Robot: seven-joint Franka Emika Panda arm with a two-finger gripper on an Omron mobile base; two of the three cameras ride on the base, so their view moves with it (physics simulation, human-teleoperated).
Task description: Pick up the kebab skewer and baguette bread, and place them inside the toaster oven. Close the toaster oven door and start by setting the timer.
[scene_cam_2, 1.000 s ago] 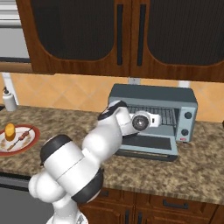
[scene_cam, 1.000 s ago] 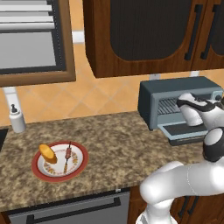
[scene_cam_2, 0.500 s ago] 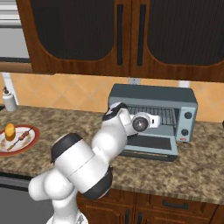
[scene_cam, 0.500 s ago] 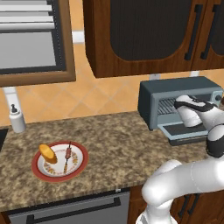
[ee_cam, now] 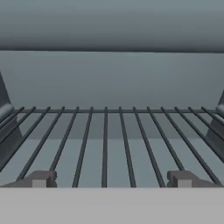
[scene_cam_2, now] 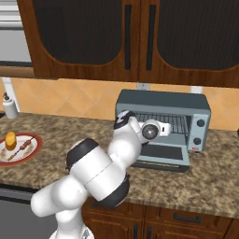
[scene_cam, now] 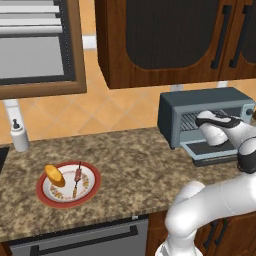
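Two food items lie on a red-rimmed plate (scene_cam: 47,195) at the left of the granite counter (scene_cam: 130,165) in the left base view: the baguette bread (scene_cam: 55,175) on the plate's left side and the kebab skewer (scene_cam: 77,178) just beside it, toward the plate's middle. Well apart, at the right, stands the toaster oven (scene_cam: 200,117) with the toaster oven door (scene_cam: 215,152) folded down flat in front of its mouth. The white arm reaches up from the lower right, and its hand sits at the oven opening above the lowered door. A white bottle (scene_cam: 19,136) stands by the wall at far left.

In the right base view the toaster oven (scene_cam_2: 163,100) is seen from the front, with its wire rack (scene_cam_2: 175,122) visible inside and knobs on the right panel. The toaster oven door (scene_cam_2: 163,156) lies open on the counter (scene_cam_2: 205,182). The arm's wrist is level with the oven mouth. At far left, the plate (scene_cam_2: 32,150) carries the baguette bread (scene_cam_2: 10,140) and the kebab skewer (scene_cam_2: 23,146).

In the hand view the gripper (ee_cam: 109,179) looks straight into the oven cavity over the wire rack (ee_cam: 109,140). Its two fingertips (ee_cam: 41,178) stand wide apart at the bottom corners with nothing between them, so the jaws are spread and empty
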